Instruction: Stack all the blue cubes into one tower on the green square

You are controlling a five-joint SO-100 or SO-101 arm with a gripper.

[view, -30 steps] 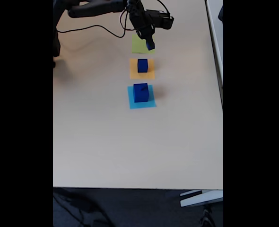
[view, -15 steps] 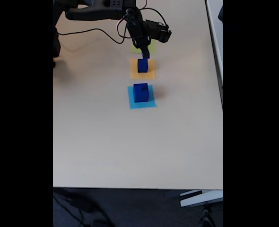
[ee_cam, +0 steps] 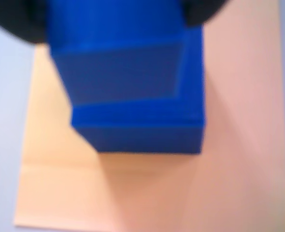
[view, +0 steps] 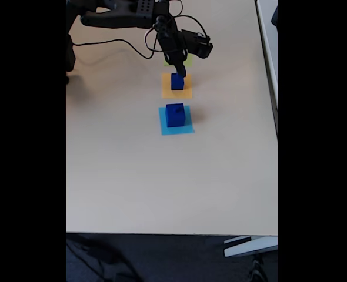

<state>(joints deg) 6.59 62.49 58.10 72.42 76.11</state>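
In the fixed view my gripper (view: 180, 70) is shut on the small blue cube (view: 180, 72), held right over the medium blue cube (view: 177, 83) that sits on the orange square (view: 166, 91). In the wrist view the small cube (ee_cam: 118, 72) lies between my dark fingertips (ee_cam: 17, 19), against the medium cube (ee_cam: 142, 137), with orange paper (ee_cam: 60, 193) beneath. I cannot tell whether the two cubes touch. The large blue cube (view: 174, 114) stands on the light-blue square (view: 186, 130). The green square (view: 189, 59) peeks out behind my gripper, mostly hidden.
The three squares lie in a line down the middle of the beige table (view: 132, 176). A black cable (view: 109, 40) loops near the arm at the back. The table's right edge (view: 276, 129) and front edge are far from the squares.
My gripper has carried the small blue cube from above the green square toward the camera and lowered it toward the medium cube on the orange square.
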